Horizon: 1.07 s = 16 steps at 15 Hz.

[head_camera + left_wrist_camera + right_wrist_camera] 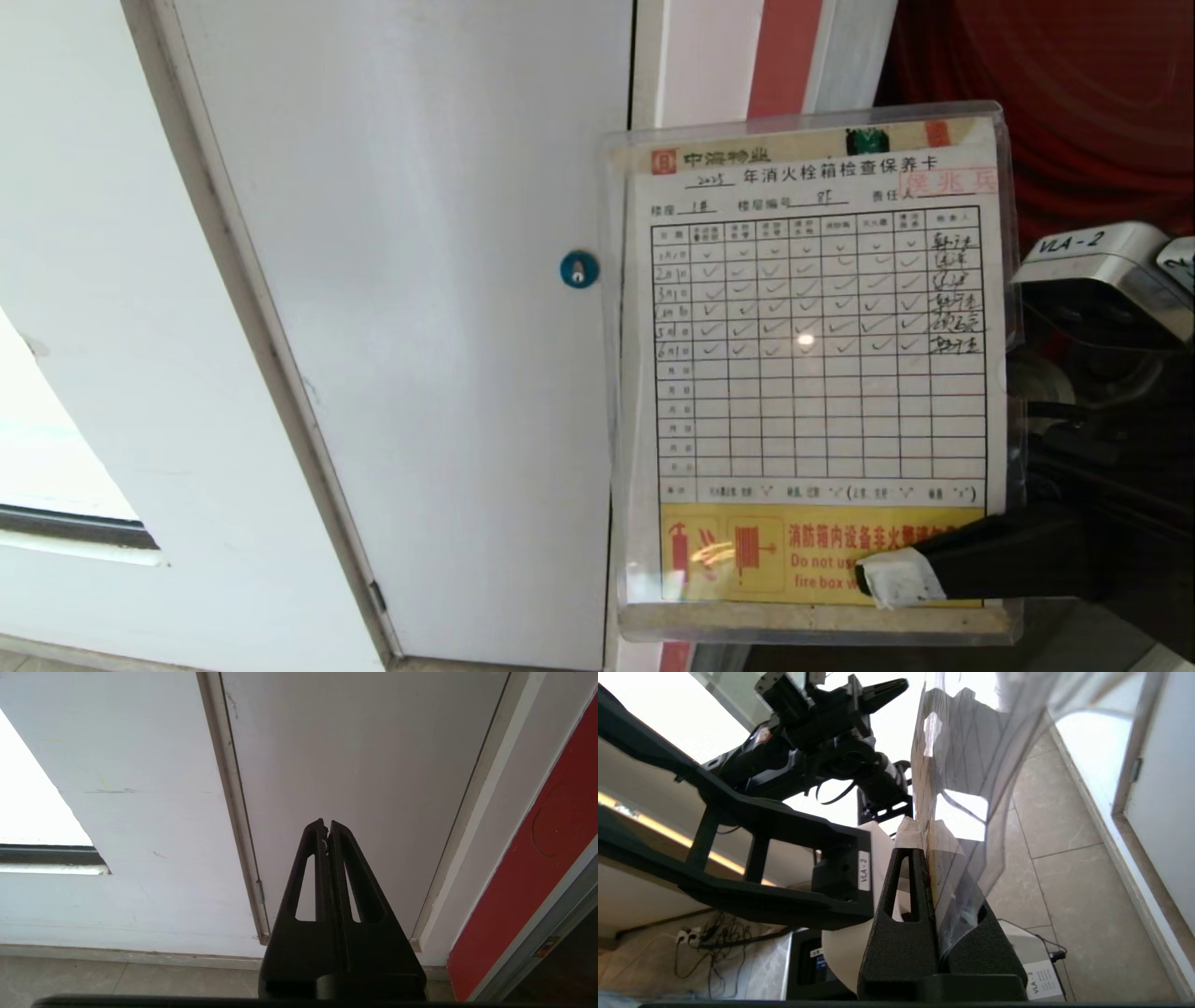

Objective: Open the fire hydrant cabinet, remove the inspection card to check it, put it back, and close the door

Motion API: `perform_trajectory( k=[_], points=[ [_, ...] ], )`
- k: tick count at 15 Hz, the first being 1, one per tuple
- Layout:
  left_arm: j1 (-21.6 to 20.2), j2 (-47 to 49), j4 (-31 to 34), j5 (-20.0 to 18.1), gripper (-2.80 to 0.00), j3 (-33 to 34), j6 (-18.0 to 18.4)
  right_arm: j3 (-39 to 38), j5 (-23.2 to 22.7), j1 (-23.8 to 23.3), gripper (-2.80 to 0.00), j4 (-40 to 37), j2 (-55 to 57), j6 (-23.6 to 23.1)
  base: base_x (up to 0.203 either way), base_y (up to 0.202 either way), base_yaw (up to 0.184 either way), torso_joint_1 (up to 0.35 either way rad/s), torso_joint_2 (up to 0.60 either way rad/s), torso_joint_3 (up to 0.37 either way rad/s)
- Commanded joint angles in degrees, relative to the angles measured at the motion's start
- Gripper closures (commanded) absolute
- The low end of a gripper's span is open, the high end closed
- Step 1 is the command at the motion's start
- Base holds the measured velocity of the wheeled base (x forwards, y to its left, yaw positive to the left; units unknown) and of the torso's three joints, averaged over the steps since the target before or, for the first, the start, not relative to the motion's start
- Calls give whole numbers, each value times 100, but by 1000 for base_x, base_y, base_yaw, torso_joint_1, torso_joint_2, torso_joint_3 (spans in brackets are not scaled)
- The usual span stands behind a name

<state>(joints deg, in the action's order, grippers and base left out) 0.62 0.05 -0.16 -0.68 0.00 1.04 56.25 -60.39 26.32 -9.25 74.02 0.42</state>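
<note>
We hold the inspection card (pixel 812 373) up in front of our head camera, upright and facing us, so that its printed table, the ticked rows and the signatures can be read. It sits in a clear plastic sleeve, and it is out of the fire hydrant cabinet (pixel 1074 103), whose red interior shows behind the card's upper right corner.

Our right gripper (pixel 901 577) has its fingers clamped on the card's lower right corner, over the yellow warning strip. That grip leaves the written rows uncovered, which is likely why we pinch there. In the right wrist view the right gripper (pixel 927 833) pinches the sleeve edge-on, with a taped fingertip (pixel 906 833) pressed to one face, and the sheet rises free above the fingers and bends a little, since it is held by one corner only.

Our left gripper (pixel 327 828) hangs parked with its fingers together and empty, pointing at the lower part of the white panel door (pixel 420 280) with the round blue lock (pixel 579 269), just left of the card.

We judge this to be the checking step. Putting the card back and closing the glass door, which is not in view here, remain to be done.
</note>
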Motion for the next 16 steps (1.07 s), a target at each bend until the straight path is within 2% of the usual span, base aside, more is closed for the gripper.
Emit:
perform_trajectory(
  k=[1,16],
  points=[
    [-1,4,-2,-2,0,35,1,-53,-34,155,0,-6,-45,-8,0,0,0,0,0,0],
    [-1,4,-2,-2,0,41,2,-141,-34,303,0,-6,-415,-7,0,0,0,0,0,0]
  ],
)
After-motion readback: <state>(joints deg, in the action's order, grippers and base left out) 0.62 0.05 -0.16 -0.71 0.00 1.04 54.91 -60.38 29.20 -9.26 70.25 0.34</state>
